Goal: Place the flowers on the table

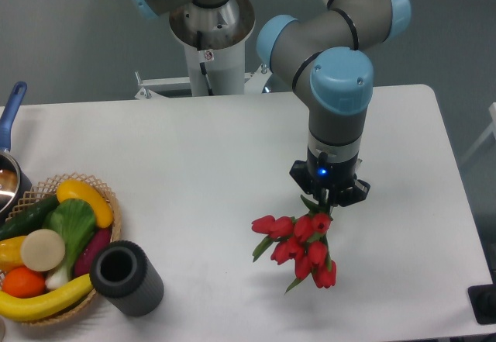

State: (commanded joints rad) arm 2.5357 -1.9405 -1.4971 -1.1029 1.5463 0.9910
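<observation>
A bunch of red tulips [298,247] with green stems hangs blooms-down from my gripper [326,200], over the right middle of the white table [201,148]. The gripper points straight down and is shut on the stem ends at the top of the bunch. The lowest blooms are close to the tabletop; I cannot tell whether they touch it. The fingertips are partly hidden by the stems.
A dark grey cylinder cup [126,278] stands upright at the front left. A wicker basket [101,191] of toy fruit and vegetables stands beside it. A pot with a blue handle [13,105] is at the left edge. The arm's base [209,39] stands behind the table.
</observation>
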